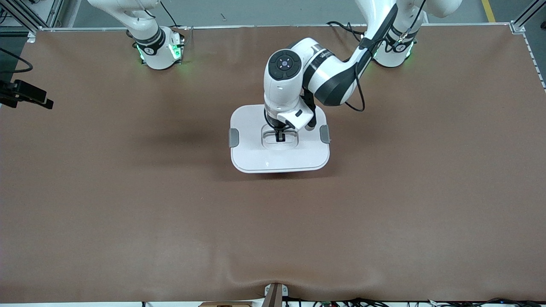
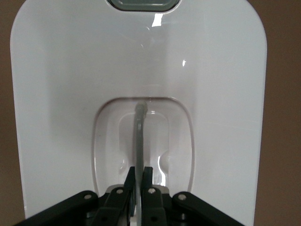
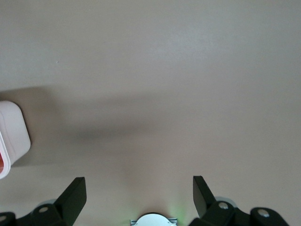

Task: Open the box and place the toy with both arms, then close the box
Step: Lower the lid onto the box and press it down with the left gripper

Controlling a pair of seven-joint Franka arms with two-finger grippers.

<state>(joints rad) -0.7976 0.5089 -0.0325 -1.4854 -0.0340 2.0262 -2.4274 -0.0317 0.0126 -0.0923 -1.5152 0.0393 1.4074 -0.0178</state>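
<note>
We find the box (image 1: 280, 145) near the middle of the table (image 1: 128, 204), somewhat toward the robots' bases; its white lid (image 1: 256, 128) is lifted off, with a grey clip (image 1: 233, 137) at each short end. The lid's grey handle (image 2: 139, 136) stands upright in the recessed centre; the left gripper (image 1: 280, 137) is down in that recess, its fingers (image 2: 128, 181) pinched shut on the handle, a hold we judge suited to lifting the lid straight up or settling it down. The toy is not visible; whether it is inside the box we cannot tell. The right gripper (image 3: 139, 190) hangs over bare table with its fingers spread wide and empty; a corner of the box edges its wrist view; that arm waits, presumably clear of the left arm's working space.
</note>
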